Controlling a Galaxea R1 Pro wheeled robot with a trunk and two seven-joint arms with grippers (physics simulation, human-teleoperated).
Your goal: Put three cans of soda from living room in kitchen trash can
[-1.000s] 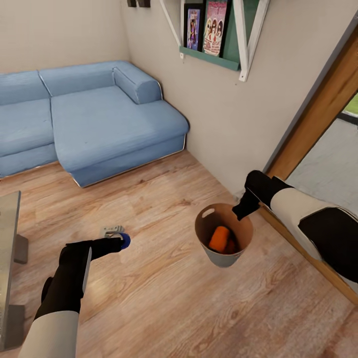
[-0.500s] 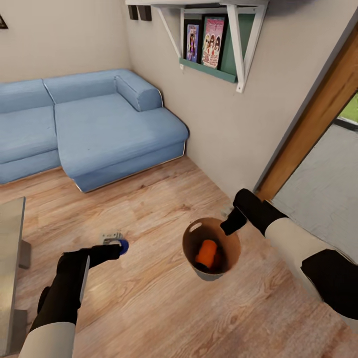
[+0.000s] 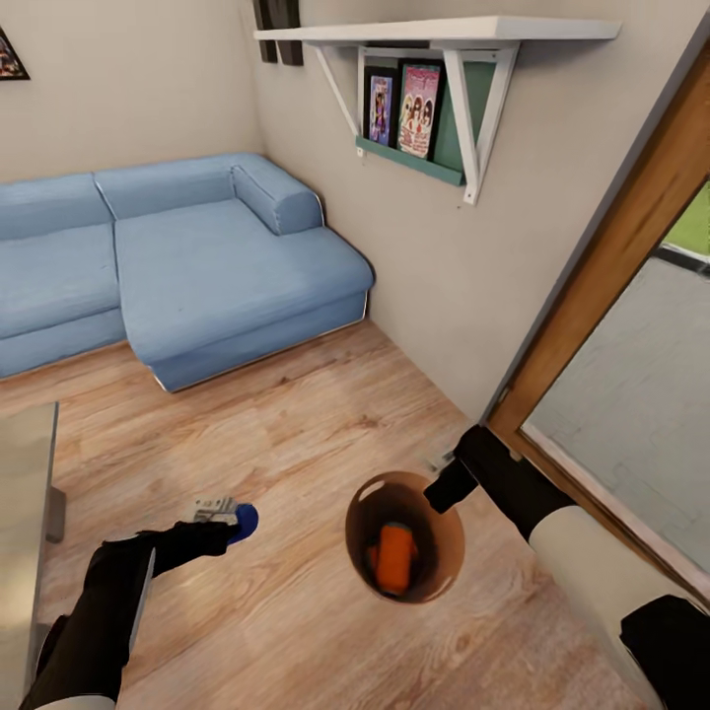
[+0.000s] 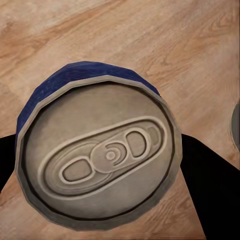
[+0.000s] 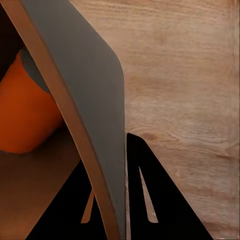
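The head camera is looking down from high up over the wooden floor (image 3: pixel 296 434). The left wrist camera is sitting very close to the blue can (image 4: pixel 97 152), just ahead of its pincer. The right wrist camera is peering along the bin (image 5: pixel 85 115) wall, also seen from above.

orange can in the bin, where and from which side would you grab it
Grip the orange can across its round side wall near the upper end, coming straight down through the open mouth of the trash can. It sits deep inside, ringed by the bin's walls, so a sideways approach looks blocked. The right gripper is clamped on the rim.
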